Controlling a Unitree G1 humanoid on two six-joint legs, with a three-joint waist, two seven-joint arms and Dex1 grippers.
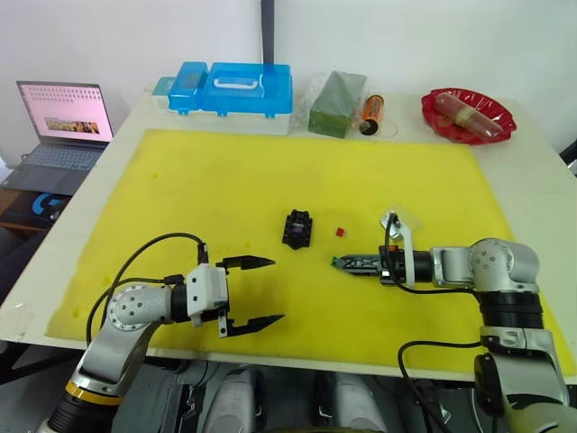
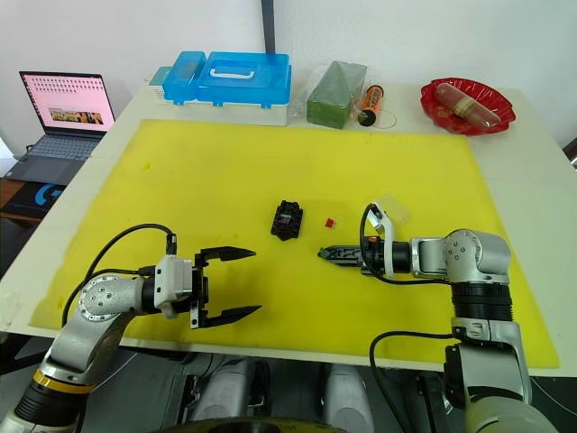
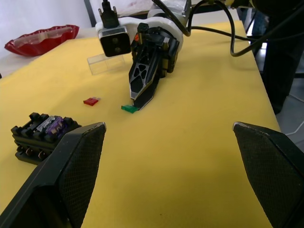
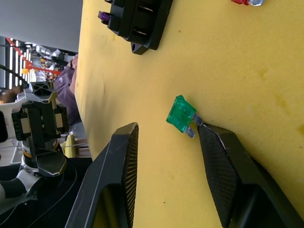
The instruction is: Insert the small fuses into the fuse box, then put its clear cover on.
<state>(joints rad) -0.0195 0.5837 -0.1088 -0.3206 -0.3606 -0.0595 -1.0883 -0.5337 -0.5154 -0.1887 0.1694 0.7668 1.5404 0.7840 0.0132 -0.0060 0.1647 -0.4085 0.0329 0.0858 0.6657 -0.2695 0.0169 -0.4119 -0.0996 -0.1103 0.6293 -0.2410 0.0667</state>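
**Green fuse between the right fingertips, not yet gripped**

While the green fuse (image 4: 181,114) lies flat on the yellow mat (image 1: 225,171), the right end effector (image 4: 164,137) sits low over it with its fingers slightly parted, one tip touching the fuse's metal legs. Just beyond lies the red fuse (image 1: 339,232), and beside that the black fuse box (image 1: 297,228), with a purple-and-grey piece seated in its slots. Near the right wrist rests the clear cover (image 3: 105,63). Well apart, the left end effector (image 1: 251,293) hovers spread wide and empty. At the desk's (image 1: 541,171) far edge sit a blue case (image 1: 236,88) and a red dish (image 1: 468,115).
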